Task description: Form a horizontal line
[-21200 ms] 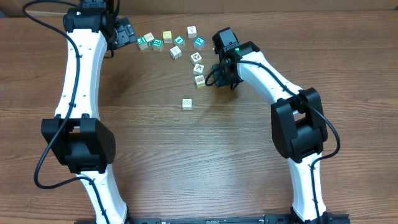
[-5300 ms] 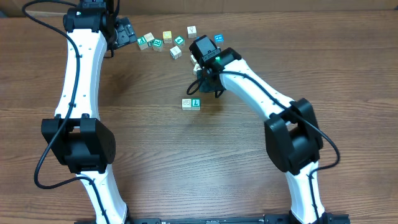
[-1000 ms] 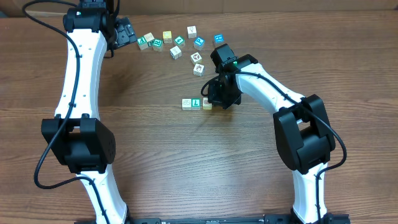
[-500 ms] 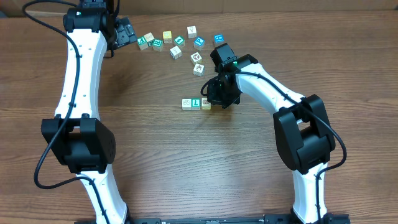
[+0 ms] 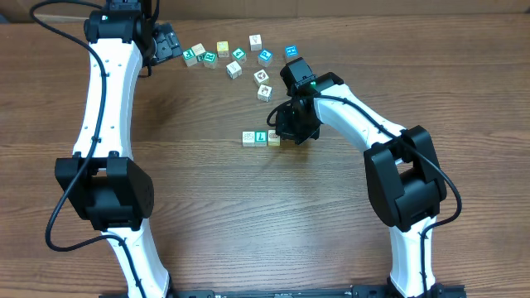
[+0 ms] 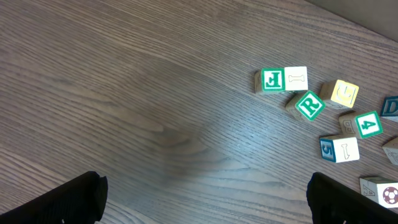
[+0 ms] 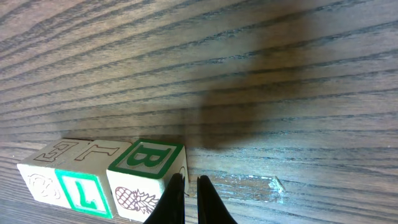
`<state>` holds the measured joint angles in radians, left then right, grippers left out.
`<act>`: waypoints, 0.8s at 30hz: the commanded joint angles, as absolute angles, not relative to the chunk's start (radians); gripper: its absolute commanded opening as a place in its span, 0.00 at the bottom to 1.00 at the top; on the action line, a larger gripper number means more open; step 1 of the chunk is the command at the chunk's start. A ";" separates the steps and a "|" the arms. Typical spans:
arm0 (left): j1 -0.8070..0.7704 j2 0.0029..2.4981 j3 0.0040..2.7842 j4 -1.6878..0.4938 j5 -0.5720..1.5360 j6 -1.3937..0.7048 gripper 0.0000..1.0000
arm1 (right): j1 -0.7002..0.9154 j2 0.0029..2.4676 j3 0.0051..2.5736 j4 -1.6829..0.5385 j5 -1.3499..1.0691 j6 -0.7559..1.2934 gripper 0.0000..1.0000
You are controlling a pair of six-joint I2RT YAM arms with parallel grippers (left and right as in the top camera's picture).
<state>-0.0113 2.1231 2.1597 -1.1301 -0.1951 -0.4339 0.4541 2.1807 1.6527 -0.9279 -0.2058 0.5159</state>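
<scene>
At the far left of the brown wood-grain table, the white-and-black left arm reaches to the top edge. Its left gripper is spread wide with nothing between its black fingers, which show at the bottom corners of the left wrist view. Just right of it lies a loose cluster of small wooden picture cubes. The left wrist view picks out a green E cube touching a plain white one, a green R cube and a pale yellow cube. Below the cluster, near the table's middle, sits the horizontal line: three tiny cubes touching side by side, a white cube, a teal-faced L cube and a tan cube with a green B on one side. At its right end the right gripper is clenched on no cube, its thin fingertips nearly together at the tan cube's right-hand edge; whether they touch it I cannot tell. The white right arm runs off towards the lower right
</scene>
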 commanded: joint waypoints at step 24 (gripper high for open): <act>-0.011 2.119 2.173 -1.129 -0.198 -0.422 1.00 | 0.472 2.153 1.645 -0.921 -0.184 0.496 0.05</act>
<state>-0.0113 2.1231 2.1597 -1.1297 -0.1951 -0.4339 0.4667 2.1807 1.6527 -0.9272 -0.2001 0.5098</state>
